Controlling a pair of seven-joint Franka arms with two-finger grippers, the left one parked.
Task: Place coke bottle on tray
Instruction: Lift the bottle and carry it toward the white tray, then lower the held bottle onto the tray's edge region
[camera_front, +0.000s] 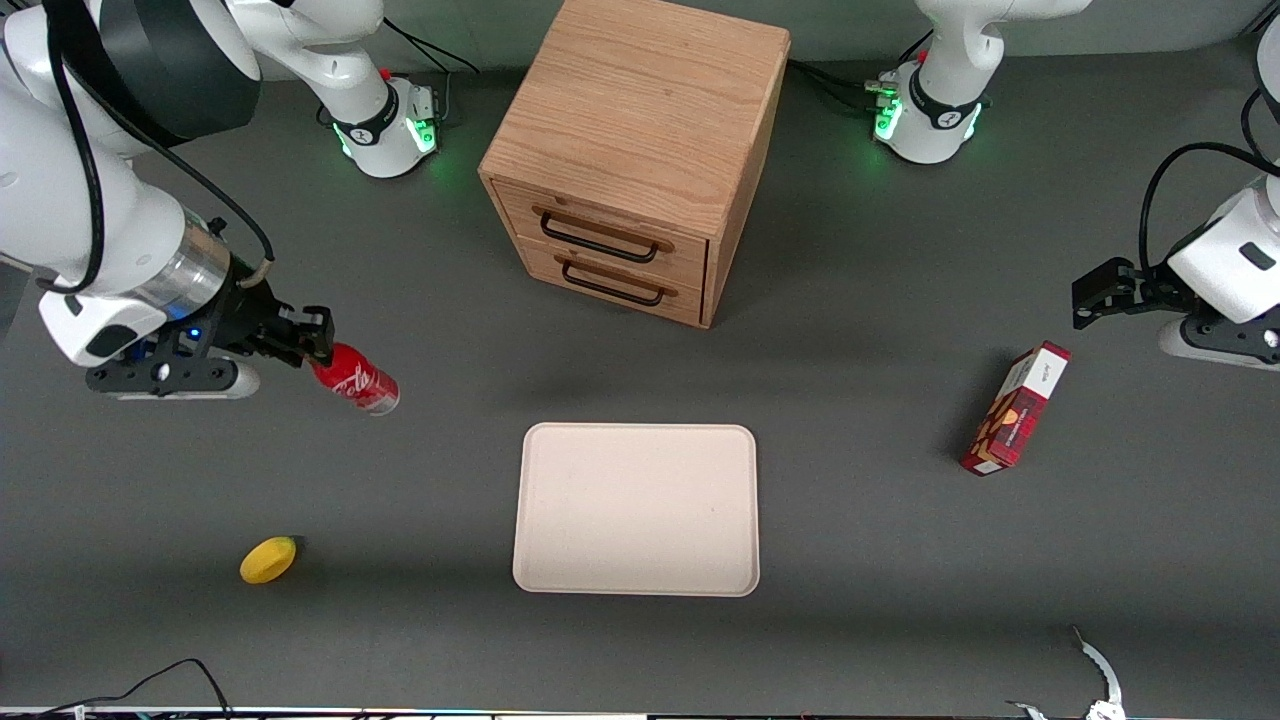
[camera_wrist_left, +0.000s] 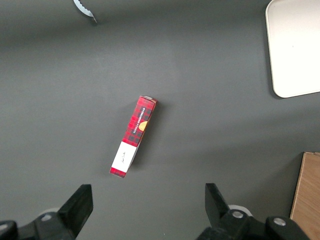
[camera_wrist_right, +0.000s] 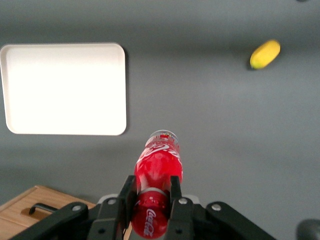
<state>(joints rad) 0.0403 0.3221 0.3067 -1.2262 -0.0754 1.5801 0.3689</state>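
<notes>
Front view: the gripper (camera_front: 318, 345) hangs above the table toward the working arm's end, its fingers clamped on the upper part of the coke bottle (camera_front: 357, 381). The bottle is lifted and tilted, clear base pointing out from the fingers toward the middle of the table. The tray (camera_front: 636, 509) lies flat in front of the wooden drawer cabinet (camera_front: 640, 150), nearer to the camera than the cabinet, and well apart from the bottle. So the coming carry runs sideways toward the table's middle and somewhat nearer the camera. A yellow lemon (camera_front: 268, 559) sits nearer the camera than the gripper (off the likely path, I judge).

Left wrist view: only a corner of the tray (camera_wrist_left: 295, 50) shows, with a red carton (camera_wrist_left: 133, 136) lying on the table well apart from it.

Right wrist view: the fingers (camera_wrist_right: 176, 192) grip the coke bottle (camera_wrist_right: 157, 187) on both sides. Its long axis points outward from the gripper (camera_wrist_right: 149, 196), while the tray (camera_wrist_right: 65, 89) lies diagonally off that axis, its surface bare.
</notes>
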